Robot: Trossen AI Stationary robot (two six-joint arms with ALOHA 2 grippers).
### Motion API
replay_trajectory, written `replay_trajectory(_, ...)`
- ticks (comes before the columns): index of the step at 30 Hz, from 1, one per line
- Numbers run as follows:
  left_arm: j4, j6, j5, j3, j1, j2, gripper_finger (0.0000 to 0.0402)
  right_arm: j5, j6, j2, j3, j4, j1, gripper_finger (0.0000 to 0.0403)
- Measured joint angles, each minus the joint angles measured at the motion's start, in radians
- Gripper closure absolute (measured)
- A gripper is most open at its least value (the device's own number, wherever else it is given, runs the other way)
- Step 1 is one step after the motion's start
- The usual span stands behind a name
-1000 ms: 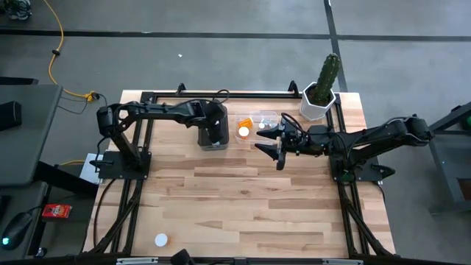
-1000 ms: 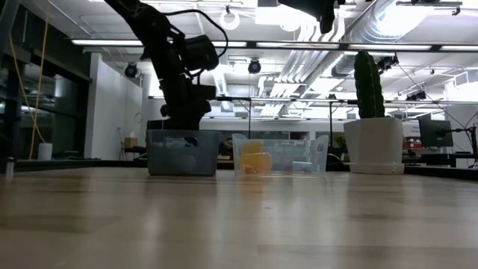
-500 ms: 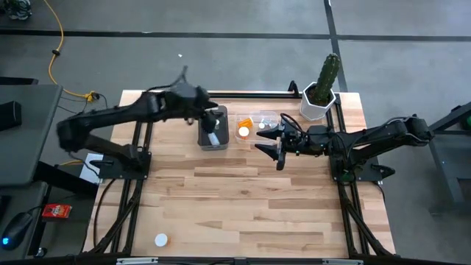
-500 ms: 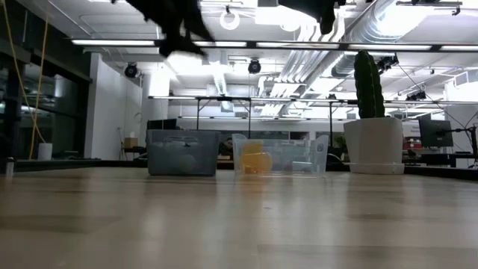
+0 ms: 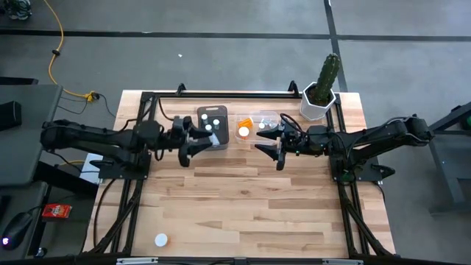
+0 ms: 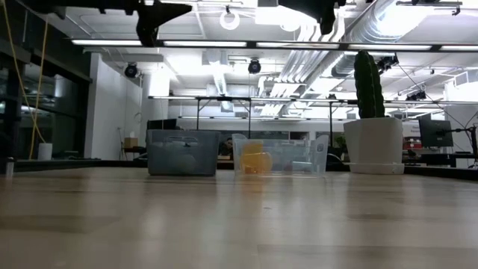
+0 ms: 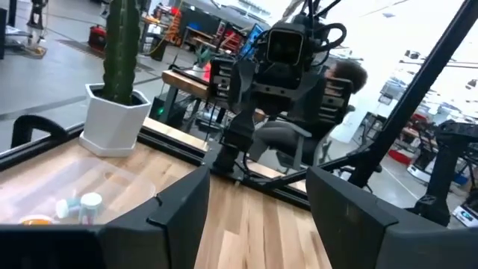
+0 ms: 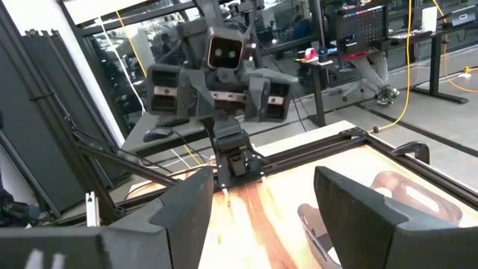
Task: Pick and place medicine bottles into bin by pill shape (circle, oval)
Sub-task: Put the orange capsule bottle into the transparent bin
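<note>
Bottle (image 5: 160, 239) stands capped near tabletop's front-left corner; left gripper (image 5: 188, 151), fingers spread and empty, is nearer; right gripper (image 5: 276, 153) likewise spread.

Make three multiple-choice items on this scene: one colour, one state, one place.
1. The brightest small pill bottle in the clear plastic bin is:
A. green
B. orange
C. black

2. The left gripper is:
A. shut on a bottle
B. shut, empty
C. open, empty

3. The lone white-capped bottle sits:
A. in the clear plastic bin
B. between the left gripper's fingers
C. on the wooden table, far from the bins, on the left arm's side

Key: B, the high view shows orange inside the bin. C, the left wrist view shows the fingers apart with nothing between. C, the high view shows it alone near the table edge.
</note>
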Motion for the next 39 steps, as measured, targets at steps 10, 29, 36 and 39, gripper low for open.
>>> replay_trajectory(10,0.013,0.025,-0.012,-0.011,-0.024,-0.005,0.019,0.0,0.014,0.0,0.0,0.0,0.0,0.0176)
replay_trajectory(29,-0.696,-0.019,-0.006,0.302,-0.228,0.061,0.019,0.0,0.019,0.0,0.0,-0.005,0.0,0.0176)
replay_trajectory(36,-1.108,-0.253,0.008,0.478,-0.551,0.153,0.0172,0.0,0.019,0.0,0.0,-0.029,0.0,0.0176)
replay_trajectory(39,-1.123,-0.375,0.036,0.492,-0.683,0.194,0.0156,0.0,0.019,0.0,0.0,-0.036,0.0,0.0176)
